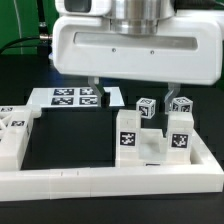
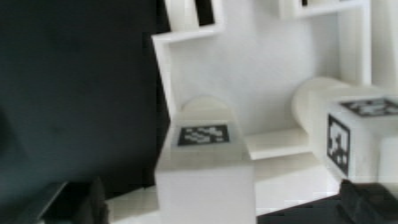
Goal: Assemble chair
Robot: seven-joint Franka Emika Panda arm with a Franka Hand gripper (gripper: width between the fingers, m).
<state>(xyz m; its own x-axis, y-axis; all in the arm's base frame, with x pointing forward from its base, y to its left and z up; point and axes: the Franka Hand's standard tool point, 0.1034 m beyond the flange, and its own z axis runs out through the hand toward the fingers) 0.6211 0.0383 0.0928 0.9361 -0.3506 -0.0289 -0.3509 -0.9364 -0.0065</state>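
White plastic chair (image 1: 152, 140), part-built, sits on the black surface (image 1: 60, 145) inside the corner of the L-shaped border rail (image 1: 110, 182), toward the exterior view's right. Two tagged uprights stand in front, two tagged blocks (image 1: 147, 108) higher behind.

Pincer (image 1: 110, 92) hangs just above the chair, fingers apart, nothing clamped. Wrist view: one tagged post (image 2: 206, 170) stands between the dark fingertips, with a gap on each side.

Risk, as I judge it: the fingers are low and close to the tops. A sideways move before lifting could clip the post, tip it, or skew a joint that may not be fully seated. A straight drop could strike the parts beneath.

Around: marker board (image 1: 68, 97) lies flat behind, on the exterior view's left. Loose white parts (image 1: 14, 135) sit at far left, well apart from the chair. The rail hems the chair in front. The broad white arm housing (image 1: 130, 40) hides much of the space above.
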